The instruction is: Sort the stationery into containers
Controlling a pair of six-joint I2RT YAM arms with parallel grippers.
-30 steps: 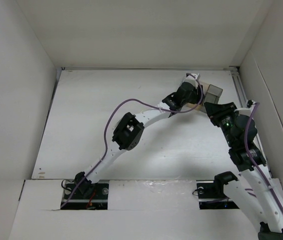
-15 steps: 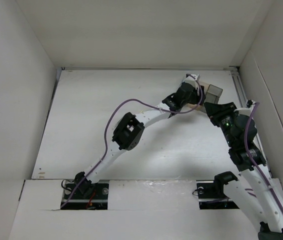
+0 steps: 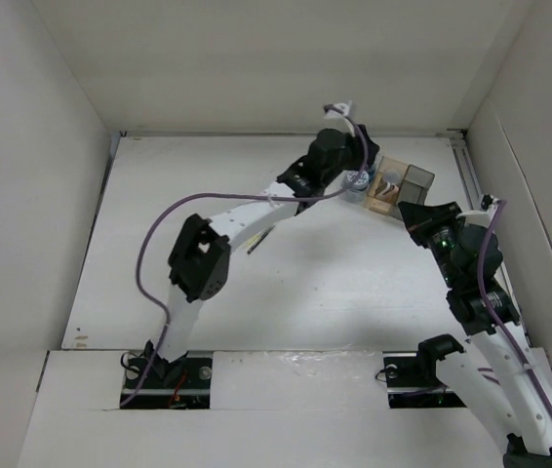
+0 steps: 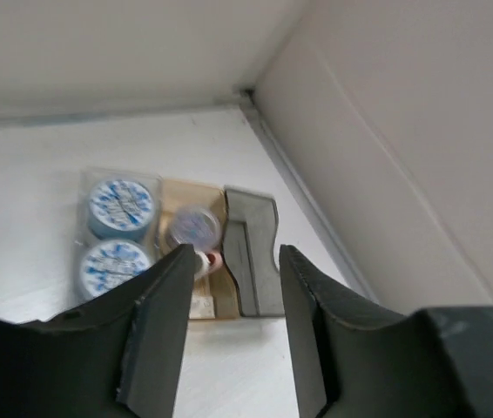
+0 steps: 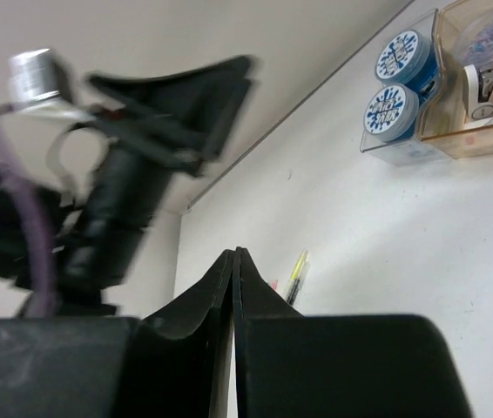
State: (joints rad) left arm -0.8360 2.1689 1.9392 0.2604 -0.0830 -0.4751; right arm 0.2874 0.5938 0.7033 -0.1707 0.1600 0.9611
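Light: soft, even, fairly bright | shadows: faint, under left arm [image 3: 227, 210] on table [image 3: 344, 292] | left wrist view: soft focus | right wrist view: left arm smeared

White table [image 3: 354, 292], pale enclosure walls [image 3: 256, 58]

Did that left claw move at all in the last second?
Yes. In the top view the left gripper has pulled back leftward off the containers, which it partly covered before and which now show beside it.
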